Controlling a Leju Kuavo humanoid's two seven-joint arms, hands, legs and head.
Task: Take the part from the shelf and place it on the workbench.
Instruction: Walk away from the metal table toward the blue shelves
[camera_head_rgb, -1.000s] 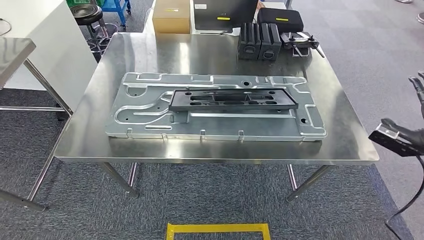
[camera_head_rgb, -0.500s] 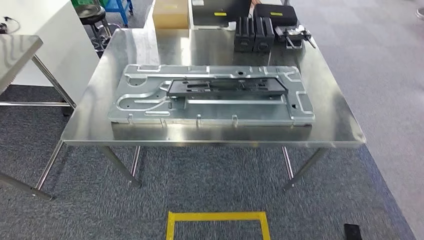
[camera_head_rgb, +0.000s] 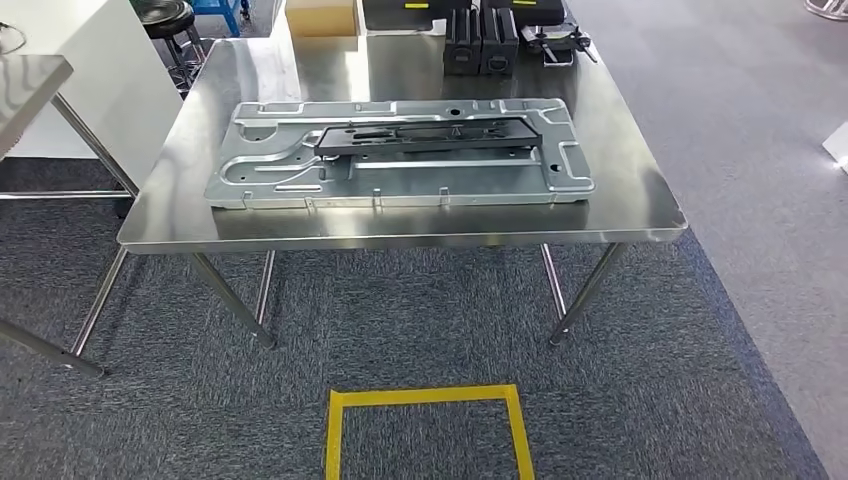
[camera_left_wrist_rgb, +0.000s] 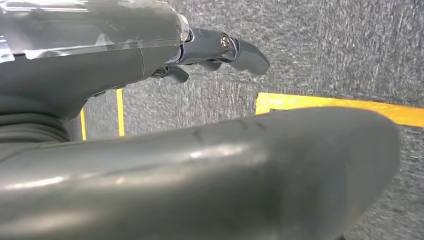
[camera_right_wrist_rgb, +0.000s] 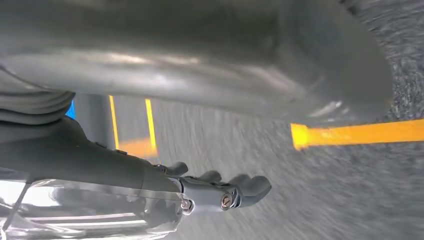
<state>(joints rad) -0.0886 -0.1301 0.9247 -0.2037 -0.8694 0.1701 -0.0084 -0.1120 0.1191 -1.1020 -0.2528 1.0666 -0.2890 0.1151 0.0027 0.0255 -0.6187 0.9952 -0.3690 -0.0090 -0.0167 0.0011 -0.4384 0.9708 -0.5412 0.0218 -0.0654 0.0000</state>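
The black part (camera_head_rgb: 430, 135) is lying flat along the large stamped metal plate (camera_head_rgb: 400, 185), which is resting on the steel workbench (camera_head_rgb: 400, 225); by that lie, the placement is judged complete. The left hand (camera_left_wrist_rgb: 220, 50) and right hand (camera_right_wrist_rgb: 220, 192) are being carried low over grey carpet beside yellow floor tape (camera_head_rgb: 425, 400); nothing is being held, and the fingers are seen loosely extended, apart. At the bench's far edge, two black blocks (camera_head_rgb: 480, 45), a clamp-like tool (camera_head_rgb: 560, 40) and a cardboard box (camera_head_rgb: 320, 18) are standing well apart from the part. No obstruction is being noted around the plate
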